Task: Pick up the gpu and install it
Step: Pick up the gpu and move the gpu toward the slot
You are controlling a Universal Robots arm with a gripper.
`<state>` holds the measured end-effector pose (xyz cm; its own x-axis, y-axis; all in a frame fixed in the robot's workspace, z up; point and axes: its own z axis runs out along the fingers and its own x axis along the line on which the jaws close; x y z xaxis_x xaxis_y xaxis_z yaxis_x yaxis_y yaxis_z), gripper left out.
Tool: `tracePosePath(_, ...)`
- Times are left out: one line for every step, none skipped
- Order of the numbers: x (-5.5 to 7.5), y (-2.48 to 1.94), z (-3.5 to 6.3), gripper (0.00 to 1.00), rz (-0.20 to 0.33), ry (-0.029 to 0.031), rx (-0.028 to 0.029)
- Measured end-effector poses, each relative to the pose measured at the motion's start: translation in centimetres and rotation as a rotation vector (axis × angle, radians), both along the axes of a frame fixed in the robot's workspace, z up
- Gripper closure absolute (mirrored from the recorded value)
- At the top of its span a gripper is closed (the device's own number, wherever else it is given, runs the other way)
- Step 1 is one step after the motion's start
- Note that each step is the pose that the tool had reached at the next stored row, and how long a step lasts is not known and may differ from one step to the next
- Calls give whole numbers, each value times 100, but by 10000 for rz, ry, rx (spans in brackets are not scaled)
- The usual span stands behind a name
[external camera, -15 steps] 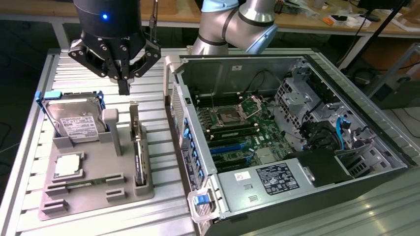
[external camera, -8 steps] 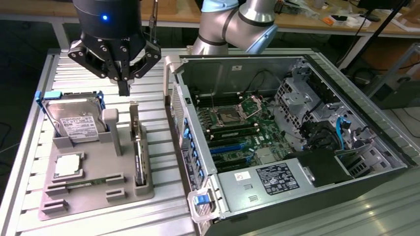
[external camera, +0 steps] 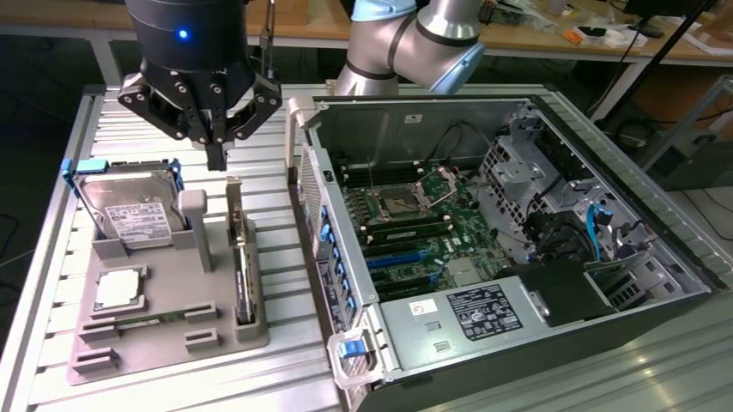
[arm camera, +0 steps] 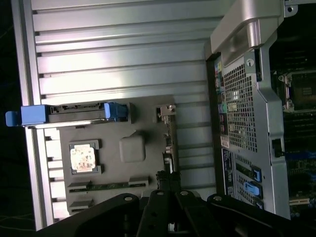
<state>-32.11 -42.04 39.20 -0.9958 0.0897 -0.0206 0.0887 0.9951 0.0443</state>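
The gpu is a thin dark card standing on edge in a slot of the grey holder tray, its pale bracket end farthest from the camera. The wrist view looks down on the gpu as a narrow strip. My gripper hangs above the tray's far end, just to the exterior view's left of the card's bracket. Its fingers are shut with nothing between them. In the wrist view the gripper sits over the card's near part.
On the tray also stand a silver hard drive in a blue caddy, a square processor and a green memory stick. The open computer case lies at the exterior view's right, its motherboard exposed.
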Motion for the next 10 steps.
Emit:
tracePosePath(0, -6, 0, 89, 0, 1, 0)
tracePosePath(0, -13, 0, 89, 0, 0, -1)
tracePosePath(0, -20, 0, 89, 0, 0, 0)
tracePosePath(0, -29, 0, 89, 0, 0, 0)
tracePosePath(0, -36, 0, 89, 0, 0, 0)
tracePosePath(0, -43, 0, 89, 0, 0, 0)
tracePosePath(0, -50, 0, 89, 0, 0, 0)
tracePosePath(0, -57, 0, 89, 0, 0, 0)
tracePosePath(0, -66, 0, 89, 0, 0, 0)
tracePosePath(0, -74, 0, 89, 0, 0, 0)
